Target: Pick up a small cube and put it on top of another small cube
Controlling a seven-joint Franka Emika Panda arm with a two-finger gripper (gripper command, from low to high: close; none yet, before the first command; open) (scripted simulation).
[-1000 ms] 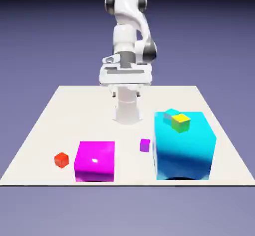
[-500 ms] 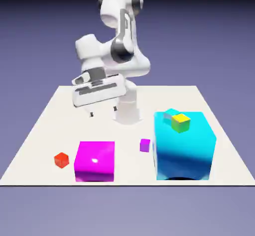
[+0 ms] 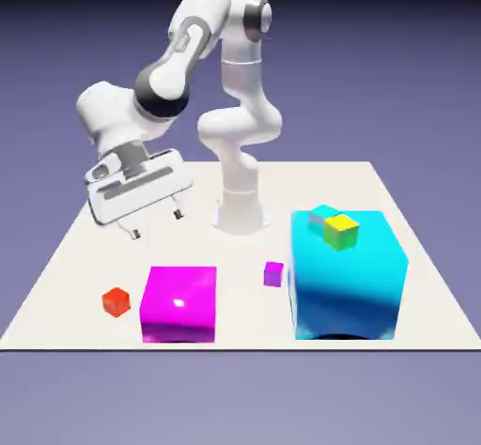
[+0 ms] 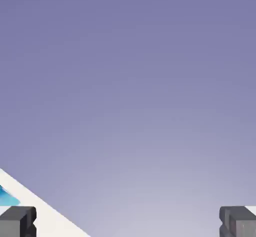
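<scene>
Jaws are standing wide apart w/ nothing between them; the gripper (image 3: 155, 224) is hanging tilted above the table (image 3: 85, 237), toward the exterior view's left, well clear of every block. In the hand view the two grey fingertips (image 4: 17, 221) are sitting at opposite bottom corners, and the cam is looking mostly at backdrop, w/ just a white table corner and a sliver of cyan at lower left, so the hand isn't pointing at any cube yet. Judging by that, this is the approach step: nothing picked, stacking not begun. The red cube (image 3: 116, 300) is resting on the table near the front edge, just beside the magenta block (image 3: 179, 303) on its left side, apart from it. Next move prob. needs the hand turning to point down, lining up over the red cube, then descending w/ jaws straddling it w/o clipping the magenta block. The purple cube (image 3: 273, 273) is sitting between the magenta and the cyan block (image 3: 348, 279); a tiny yellow-green cube (image 3: 341, 231) is lying on the cyan top. Surface is plain white, room is a bare blue-violet backdrop.
</scene>
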